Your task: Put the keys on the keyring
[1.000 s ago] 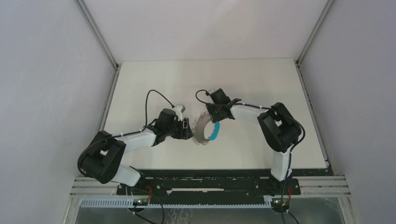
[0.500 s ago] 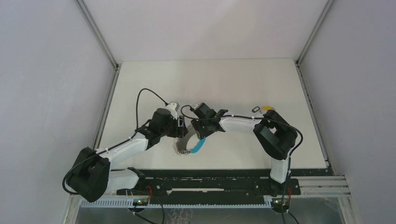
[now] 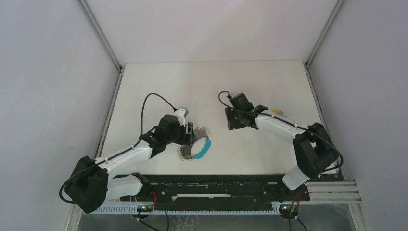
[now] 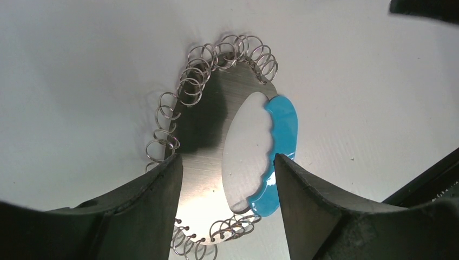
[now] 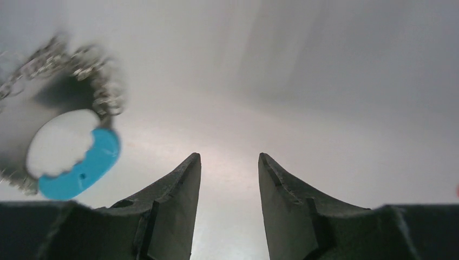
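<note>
The keyring is a silvery crescent edged with wire loops, with a light blue band on one side. It lies flat on the table, left of centre. My left gripper is right over it. In the left wrist view the keyring and its blue band lie between the open jaws of my left gripper. My right gripper is open and empty, apart from the keyring to its left. The right wrist view shows my right gripper with the keyring far left. One yellow key shows beside the right arm; the other keys are hidden.
The white table is bordered by metal rails at the left and right. The left arm's cable arches above the table. A red speck shows at the right edge of the right wrist view.
Both grippers moved the keyring left and toward the near edge. My right gripper then drew back to the right, away from it. My left gripper stayed over the keyring.
</note>
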Controlling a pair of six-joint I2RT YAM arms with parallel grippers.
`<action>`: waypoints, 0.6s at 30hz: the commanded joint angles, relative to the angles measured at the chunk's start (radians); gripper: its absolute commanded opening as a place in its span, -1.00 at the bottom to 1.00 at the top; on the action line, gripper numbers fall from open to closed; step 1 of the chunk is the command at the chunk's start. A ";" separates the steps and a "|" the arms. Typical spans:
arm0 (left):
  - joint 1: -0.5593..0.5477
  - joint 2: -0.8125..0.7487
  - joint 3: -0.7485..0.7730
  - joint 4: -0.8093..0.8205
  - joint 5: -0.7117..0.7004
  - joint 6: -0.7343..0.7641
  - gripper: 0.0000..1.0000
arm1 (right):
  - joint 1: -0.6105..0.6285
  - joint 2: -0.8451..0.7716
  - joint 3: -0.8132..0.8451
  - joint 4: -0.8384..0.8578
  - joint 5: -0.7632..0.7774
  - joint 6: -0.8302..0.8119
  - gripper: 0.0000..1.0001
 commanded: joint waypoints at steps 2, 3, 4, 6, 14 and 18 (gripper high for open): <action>-0.005 -0.018 0.006 0.044 -0.007 -0.001 0.38 | -0.143 -0.092 -0.027 -0.038 0.055 0.019 -0.11; -0.005 -0.015 0.009 0.046 -0.010 0.003 0.38 | -0.175 -0.101 -0.031 -0.038 0.060 0.026 -0.11; -0.005 -0.012 0.013 0.047 -0.011 0.007 0.39 | -0.206 -0.110 -0.033 -0.038 0.064 0.034 -0.11; -0.004 0.001 0.020 0.050 -0.008 0.012 0.39 | -0.259 -0.124 -0.037 -0.039 0.066 0.042 -0.11; -0.005 0.088 0.047 0.135 0.119 -0.028 0.32 | -0.241 -0.146 -0.087 0.052 -0.055 -0.018 -0.11; -0.005 0.115 0.032 0.183 0.144 -0.046 0.28 | -0.172 -0.118 -0.117 0.174 -0.149 -0.064 -0.12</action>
